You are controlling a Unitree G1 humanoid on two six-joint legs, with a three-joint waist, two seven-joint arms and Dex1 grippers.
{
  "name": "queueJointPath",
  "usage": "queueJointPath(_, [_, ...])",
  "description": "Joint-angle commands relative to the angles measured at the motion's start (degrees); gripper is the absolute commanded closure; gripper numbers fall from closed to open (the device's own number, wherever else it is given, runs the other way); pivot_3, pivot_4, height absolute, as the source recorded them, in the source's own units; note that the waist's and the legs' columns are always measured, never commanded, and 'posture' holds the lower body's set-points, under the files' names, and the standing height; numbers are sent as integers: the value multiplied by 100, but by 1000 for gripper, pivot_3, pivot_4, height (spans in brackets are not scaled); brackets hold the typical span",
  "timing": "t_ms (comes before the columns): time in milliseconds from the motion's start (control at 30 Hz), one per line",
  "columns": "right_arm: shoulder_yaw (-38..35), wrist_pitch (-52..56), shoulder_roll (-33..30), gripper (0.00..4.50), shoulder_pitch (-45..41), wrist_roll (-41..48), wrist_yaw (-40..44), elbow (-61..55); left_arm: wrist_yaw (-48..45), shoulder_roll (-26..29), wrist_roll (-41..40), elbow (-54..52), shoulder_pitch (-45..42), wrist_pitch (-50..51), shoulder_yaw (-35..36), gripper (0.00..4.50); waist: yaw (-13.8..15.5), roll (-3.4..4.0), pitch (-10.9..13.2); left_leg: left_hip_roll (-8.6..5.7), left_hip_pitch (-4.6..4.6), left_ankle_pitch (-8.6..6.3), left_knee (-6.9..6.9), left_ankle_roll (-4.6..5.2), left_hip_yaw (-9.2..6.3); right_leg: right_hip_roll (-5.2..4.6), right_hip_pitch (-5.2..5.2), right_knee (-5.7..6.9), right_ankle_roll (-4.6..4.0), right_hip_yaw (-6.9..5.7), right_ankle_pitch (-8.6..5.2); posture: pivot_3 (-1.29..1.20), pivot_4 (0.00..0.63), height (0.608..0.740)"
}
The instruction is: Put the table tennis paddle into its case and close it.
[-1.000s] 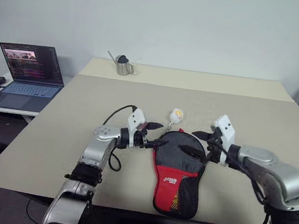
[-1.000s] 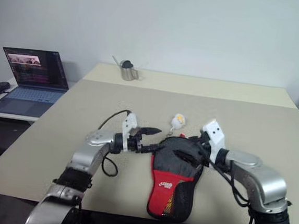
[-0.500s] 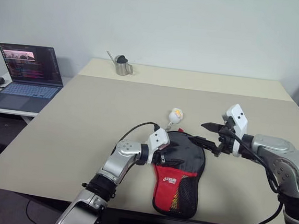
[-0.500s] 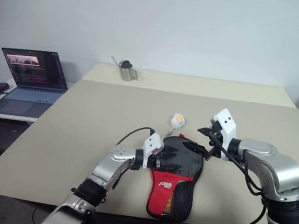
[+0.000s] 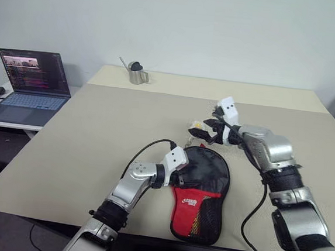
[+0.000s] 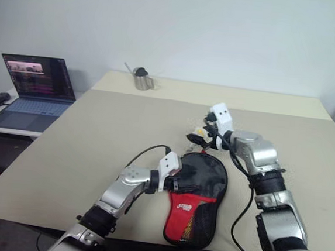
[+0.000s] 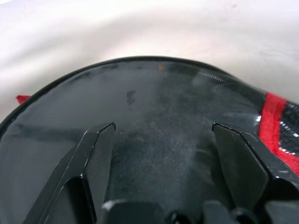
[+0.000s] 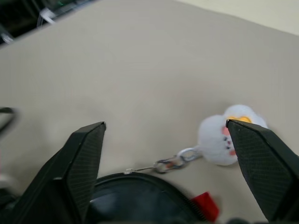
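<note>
Best done by pinning the case (image 5: pixel 200 190), flat at the bench's (image 5: pixel 84 136) near edge with its round end at 12 o'clock, under the left end effector (image 7: pixel 161 140), spread wide on the black fabric, while steering the right end effector (image 8: pixel 163 140), wide and empty, onto the chain beside the pompom charm (image 8: pixel 223 134) at 11 o'clock of that rim. Paddle presumably inside, unseen. Against 1 second earlier: right arm swung from the case's 3 o'clock side forward to the charm; left moved onto the case.

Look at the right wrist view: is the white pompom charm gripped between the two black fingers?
No. The white pompom charm lies on the table beyond the open fingers.
</note>
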Motion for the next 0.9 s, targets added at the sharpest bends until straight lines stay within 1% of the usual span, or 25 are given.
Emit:
queueJointPath(33, [0, -1175, 377, 0, -615, -477, -187, 1245, 69, 33, -30, -253, 147, 99, -22, 890, -5, 3, 2, 1, 0, 0, -1, 0, 0, 1, -1, 0, 0, -1, 0, 0, 150, 740])
queueJointPath(133, [-50, -1955, 725, 0, -1010, -781, -417, 2300, 102, 64, -25, -338, 194, 146, -39, 890, -4, 7, 5, 1, -1, 0, -4, 0, 1, 1, -4, 0, 0, 0, 0, 0, 150, 740])
queueJointPath(233, [-131, -2524, 970, 0, -1294, -1007, -717, 3107, 135, 85, -16, -423, 229, 199, -49, 890, -4, 11, 7, 1, -1, 0, -6, 0, 2, 0, -6, -1, -1, 1, 0, 0, 150, 740])
queueJointPath(400, [-168, -3183, 1148, 0, -1537, -1438, -1374, 4063, 171, 127, 2, -529, 261, 259, -52, 890, -6, 14, 9, 1, 0, 0, -8, 0, 2, 0, -6, 0, -2, 2, 0, 0, 150, 740])
queueJointPath(600, [-142, -3416, 1223, 0, -1616, -1891, -1953, 4556, 240, 193, 28, -646, 317, 323, -62, 890, -24, 20, 12, 1, 1, 0, -14, -1, 4, 0, -10, 2, -3, 6, -1, 0, 150, 740])
queueJointPath(833, [-326, -3318, 1447, 0, -1614, -2018, -2186, 4710, 289, 232, 24, -757, 396, 391, -90, 890, -79, 21, 12, 3, 2, 2, -24, -3, 9, 1, -17, 5, -5, 10, -1, 0, 150, 740])
queueJointPath(900, [-351, -3252, 1512, 396, -1585, -2065, -2204, 4732, 294, 235, 41, -734, 396, 381, -107, 848, -88, 21, 13, 3, 1, 2, -25, -3, 8, 1, -17, 5, -5, 9, -2, 0, 150, 740])
